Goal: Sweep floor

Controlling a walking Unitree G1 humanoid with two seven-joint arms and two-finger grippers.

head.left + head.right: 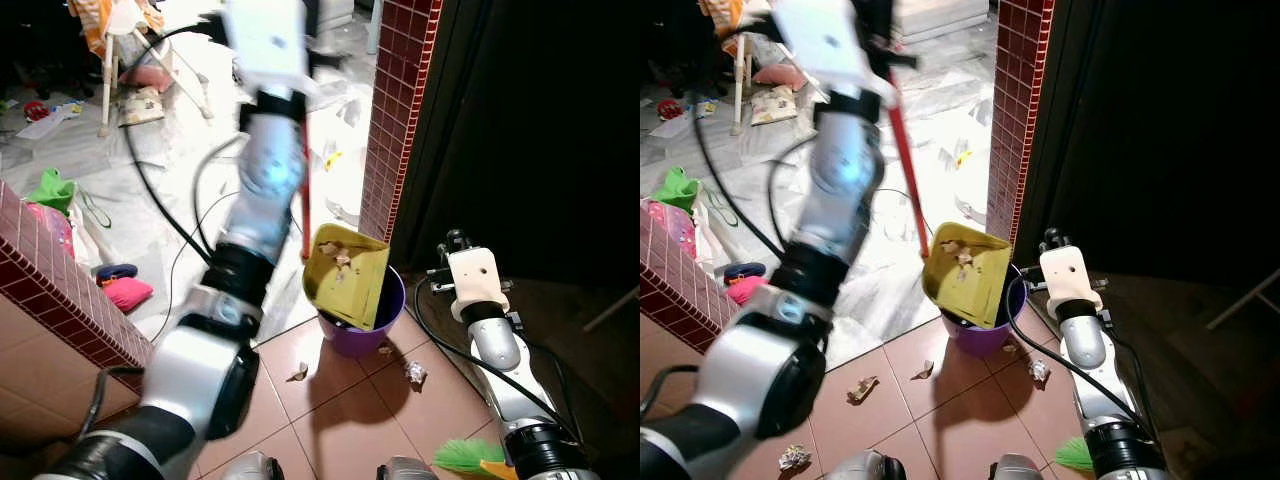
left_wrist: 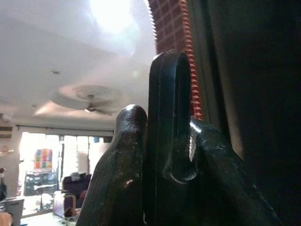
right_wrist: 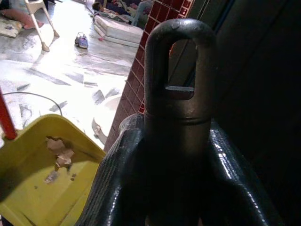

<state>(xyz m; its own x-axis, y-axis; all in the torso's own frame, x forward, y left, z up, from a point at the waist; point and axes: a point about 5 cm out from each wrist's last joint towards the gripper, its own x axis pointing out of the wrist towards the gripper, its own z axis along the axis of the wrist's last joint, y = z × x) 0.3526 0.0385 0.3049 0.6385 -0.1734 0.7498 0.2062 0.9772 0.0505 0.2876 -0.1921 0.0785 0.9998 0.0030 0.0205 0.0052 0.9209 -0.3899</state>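
The left gripper (image 2: 164,141) clamps the red handle (image 1: 906,165), tilting the dustpan (image 1: 347,273) over the bin (image 1: 392,310). The right gripper (image 3: 181,155) clenches the broom (image 1: 466,458) beside the bin.

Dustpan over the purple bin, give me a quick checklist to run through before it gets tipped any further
1. Dustpan is above the purple bin: ok, its lower edge sits over the bin's opening.
2. Left gripper has the dustpan's handle: ok, its fingers are shut around a black handle loop, with the red pole running down to the pan.
3. Debris has left the pan: not ok, paper scraps cling near its upper end.
4. Right gripper has its tool: ok, shut on a dark handle end; the green broom bristles lie low beside the right arm.
5. Floor is swept: not ok, crumpled scraps remain on the tiles.
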